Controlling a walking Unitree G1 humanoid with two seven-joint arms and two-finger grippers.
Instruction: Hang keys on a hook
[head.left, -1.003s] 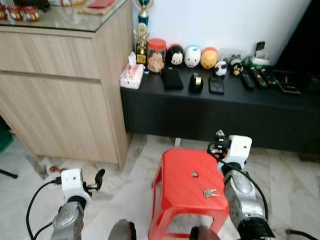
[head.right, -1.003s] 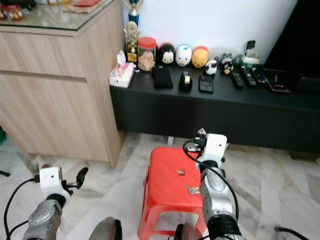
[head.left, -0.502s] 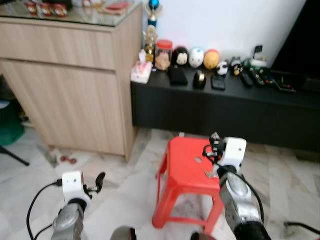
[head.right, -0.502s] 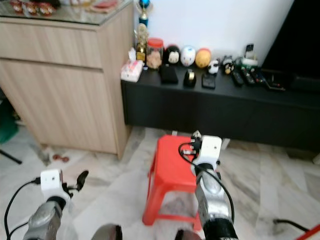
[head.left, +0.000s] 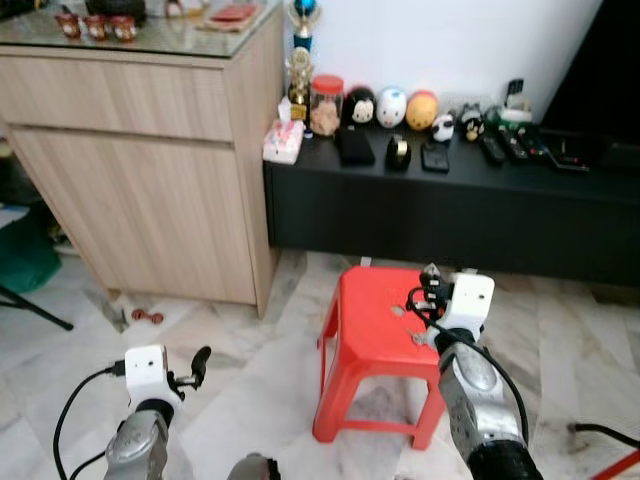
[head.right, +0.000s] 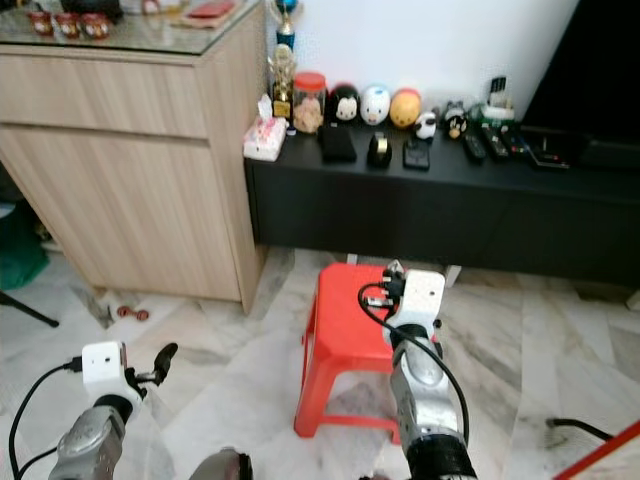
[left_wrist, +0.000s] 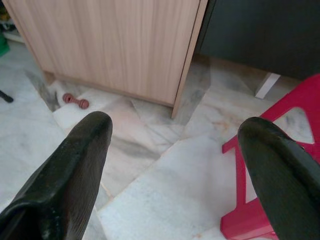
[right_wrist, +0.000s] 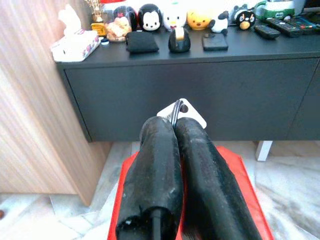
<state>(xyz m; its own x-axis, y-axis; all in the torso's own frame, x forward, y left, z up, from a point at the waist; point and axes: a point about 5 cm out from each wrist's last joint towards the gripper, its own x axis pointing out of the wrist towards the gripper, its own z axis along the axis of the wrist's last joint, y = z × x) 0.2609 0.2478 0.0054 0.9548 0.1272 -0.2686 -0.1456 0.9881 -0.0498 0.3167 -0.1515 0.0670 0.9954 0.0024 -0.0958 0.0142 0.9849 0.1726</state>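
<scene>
Marble floor (head.left: 250, 370), red stool (head.left: 375, 330) near you; right claw (right_wrist: 175, 117) pinches a white hook for carrying; left claw (left_wrist: 175, 150) spread, idle.

No readable text, labels, brands or numbers anywhere; items on the dark cabinet beyond the gripper are too small to read.

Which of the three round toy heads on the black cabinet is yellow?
The rightmost toy head, the yellow one beside the white one; the black one is leftmost.
</scene>
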